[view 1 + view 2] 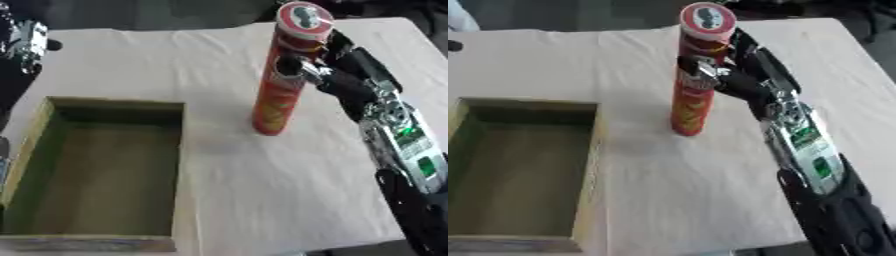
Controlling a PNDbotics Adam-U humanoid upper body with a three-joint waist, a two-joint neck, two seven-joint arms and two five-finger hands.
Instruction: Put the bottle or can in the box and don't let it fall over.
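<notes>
Cream cloth covers the table [262,200], wrinkled, reaching to every edge in view; its soft surface gives a tall thing poor footing, likely why the task warns against tipping.

Wooden box [179,165], open-topped, sits at the robot's left near corner. Interior is bare and dark olive. Near wall shows just above the bottom edge in both views, but the left wall is partly out of the right eye view, so the full outline is not confirmed.

Right arm enters from the lower right and runs up to the can. Right hand [741,75] is closed round the can's upper half, dark fingers curling across the front just under the lid. A high grip, by my reading, gives control over tilt during a lift. The palm lies to the right of the can, and the contact on the far side cannot be checked.

Tall red can [282,95], a crisp tube with a pale lid, stands upright on the cloth, well to the right of the box and apart from it. Whether the base rests on the cloth or has just left it I cannot tell.

Left hand [26,42] shows only as a blurred part at the upper left edge; finger state cannot be read.
</notes>
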